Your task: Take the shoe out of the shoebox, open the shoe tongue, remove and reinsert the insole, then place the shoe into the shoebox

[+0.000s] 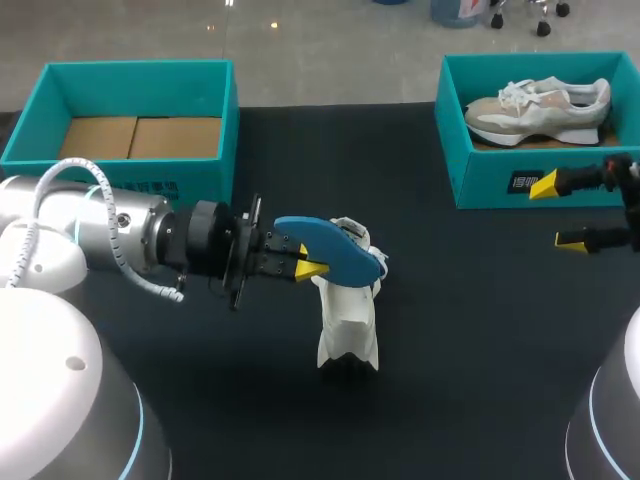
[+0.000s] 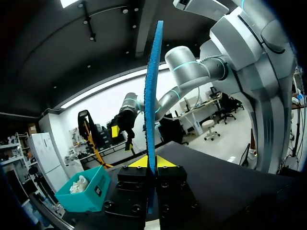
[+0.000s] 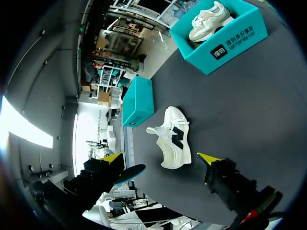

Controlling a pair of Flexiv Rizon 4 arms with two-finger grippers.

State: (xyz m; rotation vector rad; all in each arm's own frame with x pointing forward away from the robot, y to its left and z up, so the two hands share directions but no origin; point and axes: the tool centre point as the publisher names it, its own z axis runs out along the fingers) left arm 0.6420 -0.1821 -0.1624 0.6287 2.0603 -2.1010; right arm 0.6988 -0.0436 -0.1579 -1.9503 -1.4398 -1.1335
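white shoe [image 1: 348, 320] on table [image 1: 480, 340] | blue insole [image 1: 335, 250] out, above shoe

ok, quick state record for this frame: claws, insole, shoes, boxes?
left claw: shut on blue insole
blue insole: out of the white shoe, held in the air
white shoe: on the table, outside both boxes
right claw: open, holding nothing, beside right shoebox
right shoebox: holds a beige shoe
left shoebox: no shoe inside
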